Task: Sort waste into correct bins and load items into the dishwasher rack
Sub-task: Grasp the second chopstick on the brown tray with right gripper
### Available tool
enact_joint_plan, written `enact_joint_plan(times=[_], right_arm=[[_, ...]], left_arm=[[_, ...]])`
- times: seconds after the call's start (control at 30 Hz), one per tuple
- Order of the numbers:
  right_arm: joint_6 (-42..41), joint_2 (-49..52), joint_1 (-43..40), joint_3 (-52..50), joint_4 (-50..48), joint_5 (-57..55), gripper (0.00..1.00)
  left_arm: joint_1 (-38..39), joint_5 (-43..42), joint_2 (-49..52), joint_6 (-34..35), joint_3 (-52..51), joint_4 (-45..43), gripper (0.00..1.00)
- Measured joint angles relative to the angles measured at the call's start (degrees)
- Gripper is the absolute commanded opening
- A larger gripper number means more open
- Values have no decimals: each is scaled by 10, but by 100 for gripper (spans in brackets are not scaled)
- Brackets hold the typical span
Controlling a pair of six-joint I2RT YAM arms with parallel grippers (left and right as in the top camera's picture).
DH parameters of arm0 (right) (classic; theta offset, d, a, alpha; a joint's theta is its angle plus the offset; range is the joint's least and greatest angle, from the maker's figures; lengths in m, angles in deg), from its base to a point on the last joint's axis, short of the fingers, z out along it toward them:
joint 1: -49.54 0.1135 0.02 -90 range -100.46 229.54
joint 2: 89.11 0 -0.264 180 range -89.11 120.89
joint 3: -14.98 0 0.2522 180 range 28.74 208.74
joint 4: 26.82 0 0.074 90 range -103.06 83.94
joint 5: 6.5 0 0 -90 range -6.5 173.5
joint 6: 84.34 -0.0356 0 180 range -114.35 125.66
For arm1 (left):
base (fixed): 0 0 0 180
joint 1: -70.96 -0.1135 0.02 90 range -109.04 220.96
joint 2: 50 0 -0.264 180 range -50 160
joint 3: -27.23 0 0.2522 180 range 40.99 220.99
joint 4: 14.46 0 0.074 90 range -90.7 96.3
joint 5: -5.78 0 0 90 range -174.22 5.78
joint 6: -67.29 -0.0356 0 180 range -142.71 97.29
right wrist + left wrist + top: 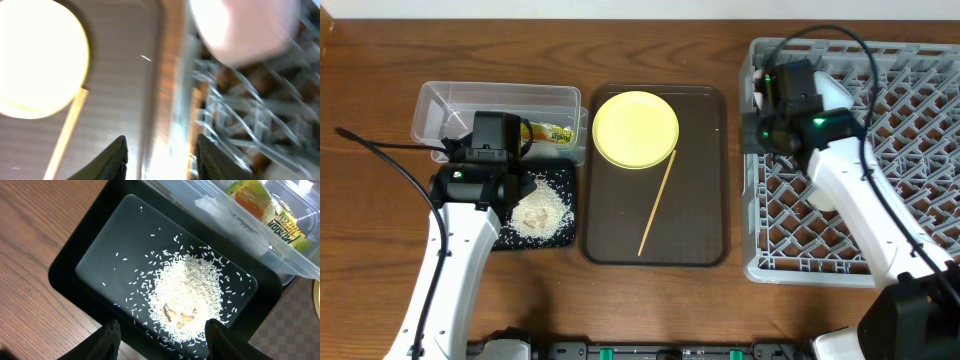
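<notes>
- At the far left of the wooden tabletop (pixel 380 250), a black cable trails off the left arm. The arm's white links cover the near left corner of the bins.
- Clear plastic tub (pixel 440 105): rectangular with rounded corners and see-through walls. The wrapper (pixel 270 215) lies at its right end, crinkled yellow-green foil with orange print. Its lettering shows in the left wrist view.
- Black tray (pixel 65 275): shallow, matte and rectangular, touching the tub's near side. The rice (pixel 187 297) sits in a loose white heap right of centre with stray grains scattered around it. A few tan bits lie in the heap, too small to name.
- Left tool (pixel 162 340): it hovers over the tray's near rim with its dark fingers partly open and nothing between them. From overhead the wrist hides it.
- Brown tray (pixel 700 200): large, dark and finely textured, just right of both bins. The plate (pixel 635 128), round, smooth and yellow, rests at its far left. One thin wooden chopstick (pixel 657 203) runs diagonally from the plate's edge toward the near side.
- Right tool (pixel 160 160): its fingers stand partly open and hold nothing. It hangs over the seam between the brown tray and the rack, and the whole right wrist view is motion-blurred.
- Rack (pixel 920 130): a grey plastic lattice of pegs that runs off the right edge of the frame. The right arm crosses its left half.
- A pale shape (pixel 240 30) sits in the rack's far left corner in the wrist view, too blurred to identify.
</notes>
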Motion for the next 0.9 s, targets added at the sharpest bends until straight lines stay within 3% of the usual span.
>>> enact_joint_plan(times=[0.27, 0.67, 0.83, 0.9], right_arm=[[-16, 15, 102, 0, -20, 8, 49], [-122, 179, 207, 0, -47, -3, 49], [-154, 216, 229, 0, -50, -25, 43], [-166, 221, 233, 0, -44, -42, 35]], left_arm=[[0, 0, 0, 0, 0, -1, 57], [0, 0, 0, 0, 0, -1, 57], [0, 0, 0, 0, 0, -1, 57], [0, 0, 0, 0, 0, -1, 57]])
